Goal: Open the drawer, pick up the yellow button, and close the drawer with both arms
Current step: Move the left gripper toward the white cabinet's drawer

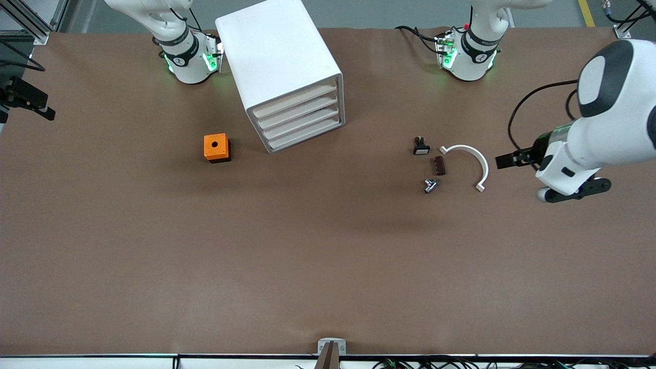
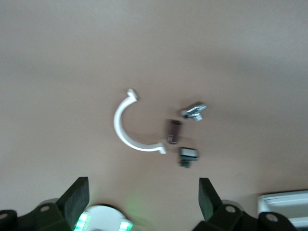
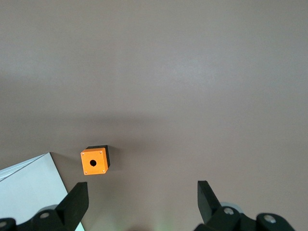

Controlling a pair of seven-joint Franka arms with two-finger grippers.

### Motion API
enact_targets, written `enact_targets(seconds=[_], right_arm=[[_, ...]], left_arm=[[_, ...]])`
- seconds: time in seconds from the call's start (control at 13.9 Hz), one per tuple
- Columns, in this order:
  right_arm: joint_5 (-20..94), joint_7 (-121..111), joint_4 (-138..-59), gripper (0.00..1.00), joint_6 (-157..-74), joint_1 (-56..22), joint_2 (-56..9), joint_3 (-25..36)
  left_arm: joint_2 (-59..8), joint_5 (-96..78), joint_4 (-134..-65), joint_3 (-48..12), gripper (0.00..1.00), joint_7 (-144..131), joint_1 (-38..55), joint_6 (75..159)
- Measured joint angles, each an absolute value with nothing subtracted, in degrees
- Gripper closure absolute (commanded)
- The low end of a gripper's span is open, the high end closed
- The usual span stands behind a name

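The white cabinet stands near the right arm's base, and all four drawers are shut. The uppermost drawer shows its pale front. The button is in view. My left gripper hangs over the table at the left arm's end, beside a white curved clip. In the left wrist view the gripper is wide open and empty. My right gripper is wide open and empty, high over the table. It looks down on the orange cube and a corner of the cabinet.
The orange cube with a hole sits beside the cabinet, toward the right arm's end. A small black-and-white part, a brown piece and a metal part lie by the clip. The cabinet's corner shows in the left wrist view.
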State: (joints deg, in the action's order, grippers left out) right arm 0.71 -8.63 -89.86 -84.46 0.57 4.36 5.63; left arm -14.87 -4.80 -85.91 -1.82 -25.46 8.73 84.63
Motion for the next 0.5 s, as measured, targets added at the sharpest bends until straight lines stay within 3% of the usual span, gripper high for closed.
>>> enact_targets(seconds=[0.5], right_arm=[[0.7, -8.6, -89.9, 0.0, -84.1, 0.6, 4.4, 5.6]], left_arm=[[-23.9, -18.1, -82.2, -2.0, 0.0, -48.0, 14.6, 85.9]])
